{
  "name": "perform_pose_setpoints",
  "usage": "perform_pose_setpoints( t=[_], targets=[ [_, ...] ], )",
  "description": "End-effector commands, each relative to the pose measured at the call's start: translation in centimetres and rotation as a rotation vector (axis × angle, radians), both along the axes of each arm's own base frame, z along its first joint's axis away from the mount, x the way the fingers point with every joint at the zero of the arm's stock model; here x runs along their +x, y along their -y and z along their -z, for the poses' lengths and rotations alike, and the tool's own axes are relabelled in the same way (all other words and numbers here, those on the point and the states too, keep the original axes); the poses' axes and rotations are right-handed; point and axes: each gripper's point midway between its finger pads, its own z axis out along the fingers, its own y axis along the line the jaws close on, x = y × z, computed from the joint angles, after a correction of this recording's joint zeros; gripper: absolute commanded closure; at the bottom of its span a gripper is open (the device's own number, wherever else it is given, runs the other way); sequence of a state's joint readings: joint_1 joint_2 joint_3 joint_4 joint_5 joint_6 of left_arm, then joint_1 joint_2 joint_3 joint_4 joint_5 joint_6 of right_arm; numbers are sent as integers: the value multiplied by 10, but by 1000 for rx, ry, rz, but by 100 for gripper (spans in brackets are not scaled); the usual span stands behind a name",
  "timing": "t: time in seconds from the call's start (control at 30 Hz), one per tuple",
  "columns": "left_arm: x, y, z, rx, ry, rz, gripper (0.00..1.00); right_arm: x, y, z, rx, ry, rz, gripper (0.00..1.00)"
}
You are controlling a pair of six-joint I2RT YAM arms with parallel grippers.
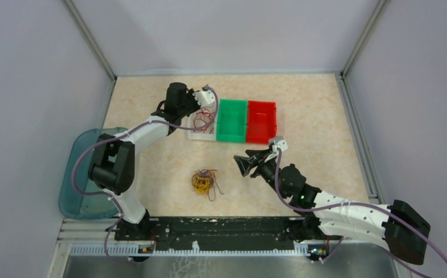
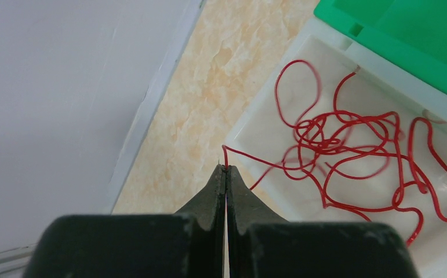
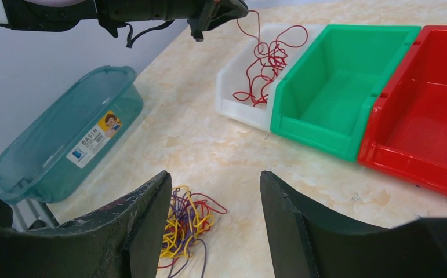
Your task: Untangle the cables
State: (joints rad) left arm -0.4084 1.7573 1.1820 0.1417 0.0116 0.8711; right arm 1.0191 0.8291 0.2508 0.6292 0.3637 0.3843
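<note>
The tangle (image 1: 203,181) of yellow, dark purple and red cables lies in the middle of the table (image 3: 209,145). It is left of the right gripper (image 3: 214,179) and a little nearer the arm bases. This gripper hangs above the table with its jaws apart and nothing between them. In its own wrist view the clump shows through the gap, towards the left finger, so I judge that a reach would have to go left and down. The clump has no clear long axis (only a few loose ends trail off to its near right). The right arm is much the closer of the two, and nothing stands between it and the clump.

The left gripper (image 2: 226,169) is at the far side, closed on one end of the red cable (image 2: 348,139). It sits over the left edge of the white bin (image 3: 235,107). From there the cable runs right and lies in loose loops inside that bin, apart from the other cables.

The green bin (image 3: 313,130) and the red bin (image 3: 418,168) stand in a row to the right of the white one, and both look empty. A teal basin (image 3: 58,145) sits at the left edge of the table, well apart from the tangle.
</note>
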Motion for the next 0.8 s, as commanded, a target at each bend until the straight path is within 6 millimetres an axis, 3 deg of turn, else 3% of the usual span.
perform_pose_setpoints(
  t=[0.0, 0.13, 0.3, 0.33, 0.43, 0.6, 0.77],
  targets=[
    [-18, 20, -11, -119, -28, 88, 100, 4, -1, -33, 64, 51, 13, 41],
    [-38, 42, 2, -201, -164, 176, 95, 4, 1, -36, 69, 52, 19, 41],
    [-39, 45, 20, -194, -260, 167, 88, 3, 4, -38, 68, 52, 27, 41],
    [-41, 45, 22, -192, -275, 170, 82, 3, 4, -39, 68, 52, 26, 41],
    [-45, 48, 20, -196, -310, 182, 45, 3, 4, -40, 64, 52, 21, 41],
    [-57, 52, -22, -264, -350, 211, 19, -2, -8, -36, 21, 51, -39, 37],
    [-94, 49, -71, -324, -418, 294, 1, -5, -25, -20, -44, 29, -111, 34]
  ],
)
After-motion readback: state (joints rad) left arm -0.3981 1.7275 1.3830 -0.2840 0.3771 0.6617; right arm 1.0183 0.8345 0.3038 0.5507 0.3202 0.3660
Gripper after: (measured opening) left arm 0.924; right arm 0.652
